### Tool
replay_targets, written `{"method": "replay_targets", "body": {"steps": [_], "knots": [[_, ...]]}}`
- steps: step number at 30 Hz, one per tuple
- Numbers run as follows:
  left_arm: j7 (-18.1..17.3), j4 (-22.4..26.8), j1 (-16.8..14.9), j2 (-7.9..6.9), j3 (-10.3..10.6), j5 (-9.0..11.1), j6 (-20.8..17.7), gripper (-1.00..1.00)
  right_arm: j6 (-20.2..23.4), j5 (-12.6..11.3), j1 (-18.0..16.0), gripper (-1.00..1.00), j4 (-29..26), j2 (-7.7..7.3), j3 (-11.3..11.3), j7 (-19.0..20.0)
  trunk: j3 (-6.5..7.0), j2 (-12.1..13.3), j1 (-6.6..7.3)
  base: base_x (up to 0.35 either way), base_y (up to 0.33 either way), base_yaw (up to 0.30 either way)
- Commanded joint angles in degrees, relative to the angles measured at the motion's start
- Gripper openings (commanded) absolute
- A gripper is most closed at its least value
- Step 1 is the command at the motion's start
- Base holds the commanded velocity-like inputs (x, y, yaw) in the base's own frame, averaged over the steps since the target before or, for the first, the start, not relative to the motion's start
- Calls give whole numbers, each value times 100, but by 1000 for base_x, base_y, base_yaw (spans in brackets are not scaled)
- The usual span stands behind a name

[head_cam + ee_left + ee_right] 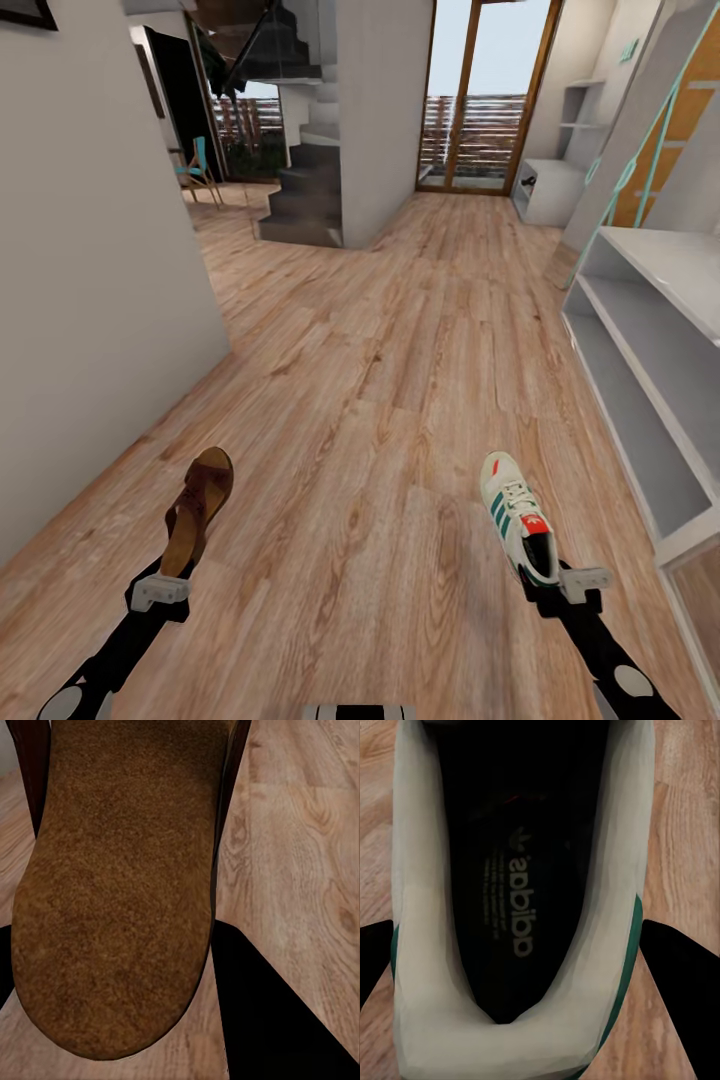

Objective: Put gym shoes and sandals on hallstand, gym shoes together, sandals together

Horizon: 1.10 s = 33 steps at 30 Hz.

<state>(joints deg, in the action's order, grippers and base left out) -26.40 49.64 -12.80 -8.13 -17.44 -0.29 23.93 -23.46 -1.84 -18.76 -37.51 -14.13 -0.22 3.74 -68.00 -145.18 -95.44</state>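
1. Left tool (160, 592) is closed on the heel end of a brown leather sandal (198, 510), which is held above the corridor floor (370, 400) with its toe pointing away from the robot.
2. The left wrist view looks onto the sandal's footbed (112, 892), with plank flooring beside it.
3. Right tool (585, 580) grips the heel of a cream gym shoe (515, 515) with green stripes, toe forward.
4. The right wrist view looks into the shoe's dark lining (521, 885).
5. The pale grey hallstand (650, 330) stands along the right wall, just beside the gym shoe.
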Motion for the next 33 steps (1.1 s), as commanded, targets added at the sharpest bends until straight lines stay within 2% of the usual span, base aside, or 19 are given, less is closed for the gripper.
{"method": "replay_targets", "body": {"steps": [1,9,33], "knots": [[-36,-1,-4,3,-18,-22,19,-100,-18,-23,-4,-100,7,13,-4,27,-4,-2,0,163,-87,-5],[-32,0,-4,4,-14,-23,16,-100,-26,-7,-1,-100,15,180,1,28,-1,-2,0,260,-106,-52],[-32,-3,-4,13,-13,-21,16,-100,-53,-4,4,-100,15,215,5,23,55,-2,0,315,-18,-224]]}}
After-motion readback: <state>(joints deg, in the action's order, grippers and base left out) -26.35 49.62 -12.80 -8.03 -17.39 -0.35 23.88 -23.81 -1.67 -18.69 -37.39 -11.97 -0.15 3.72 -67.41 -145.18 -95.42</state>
